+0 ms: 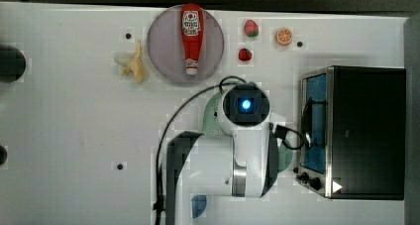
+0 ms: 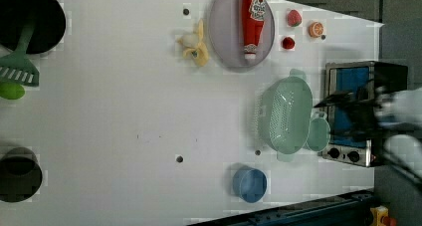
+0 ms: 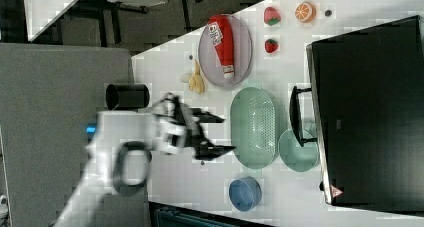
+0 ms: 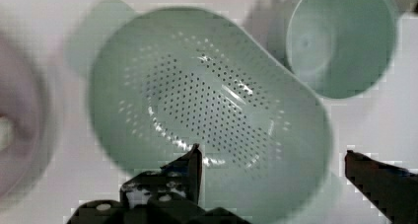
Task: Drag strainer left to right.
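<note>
The pale mint-green oval plastic strainer (image 3: 254, 127) sits on the white table just beside the black toaster oven (image 3: 370, 112), touching the round green cup (image 3: 299, 150). The black two-fingered gripper (image 3: 212, 134) hangs above it, released and empty, so the drag looks finished. The wrist view shows the strainer's perforated floor (image 4: 207, 110); the top view hides most of the strainer (image 1: 212, 117) under the arm.
</note>
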You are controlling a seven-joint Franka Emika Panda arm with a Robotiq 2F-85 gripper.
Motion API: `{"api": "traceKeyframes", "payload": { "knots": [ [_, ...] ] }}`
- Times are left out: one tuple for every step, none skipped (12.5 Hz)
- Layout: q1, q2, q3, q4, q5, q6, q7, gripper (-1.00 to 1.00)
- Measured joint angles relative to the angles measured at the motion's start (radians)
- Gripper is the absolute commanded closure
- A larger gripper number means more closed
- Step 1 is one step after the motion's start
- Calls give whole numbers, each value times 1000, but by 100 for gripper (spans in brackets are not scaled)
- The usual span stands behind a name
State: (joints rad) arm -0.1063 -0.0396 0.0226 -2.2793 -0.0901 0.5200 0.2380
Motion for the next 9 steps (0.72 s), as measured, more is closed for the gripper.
{"api": "traceKeyframes", "payload": {
  "knots": [
    [4,-40,3,72,32,-111,-16,-100],
    [7,-74,2,141,74,-202,-43,-100],
    [8,-108,6,197,97,-255,-58,-100],
    [9,-154,10,230,109,-285,-77,-100],
    [9,-202,14,258,91,-334,-105,-100],
    [11,-238,17,293,83,-401,-132,-100],
    [18,-265,16,327,80,-468,-149,-100],
    [20,-275,18,360,101,-517,-158,-100],
    [14,-279,28,375,113,-522,-171,-100]
  ]
}}
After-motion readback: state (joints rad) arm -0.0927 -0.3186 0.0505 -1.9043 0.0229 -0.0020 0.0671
